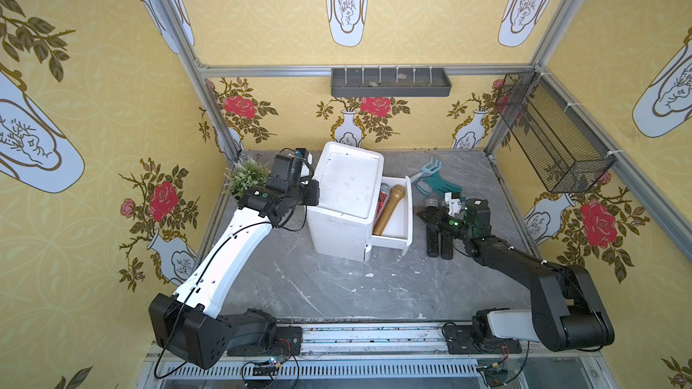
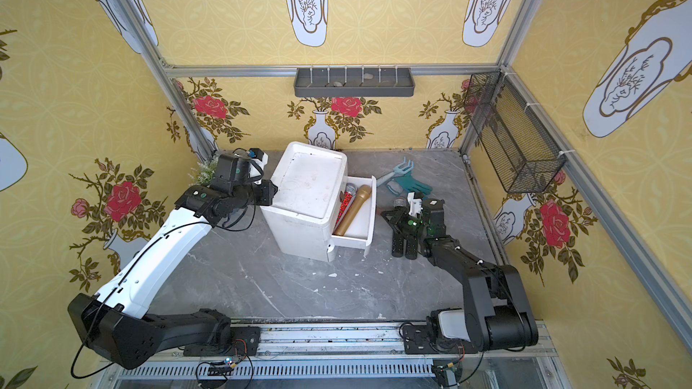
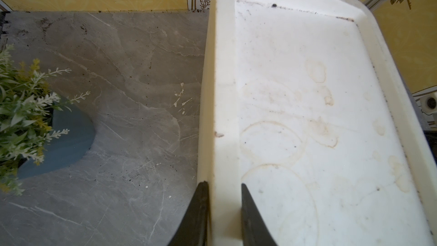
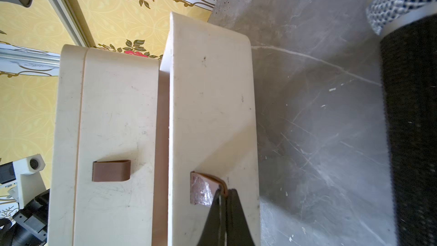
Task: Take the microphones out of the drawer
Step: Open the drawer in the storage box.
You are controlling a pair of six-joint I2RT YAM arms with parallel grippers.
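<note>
A grey shelf [image 1: 391, 84] hangs on the back wall [image 1: 269, 24] from a horizontal bar of the aluminium frame [image 1: 262, 71], and a few pebbles [image 1: 400, 76] lie in it. The walls around the shelf carry yellow wallpaper printed with red roses, dark leaves and pale vases. To the right of the shelf, on the side wall, a black wire basket [image 1: 554, 136] is tied to the frame. Below the shelf spreads a grey marble-patterned tabletop [image 1: 337, 286], scratched and dotted with white chips [image 1: 369, 275]. Along the tabletop's edge farthest from the shelf runs a metal rail [image 1: 374, 342], with a slotted grille [image 1: 374, 370] beyond it. The light is bright and even, with soft shadows.
</note>
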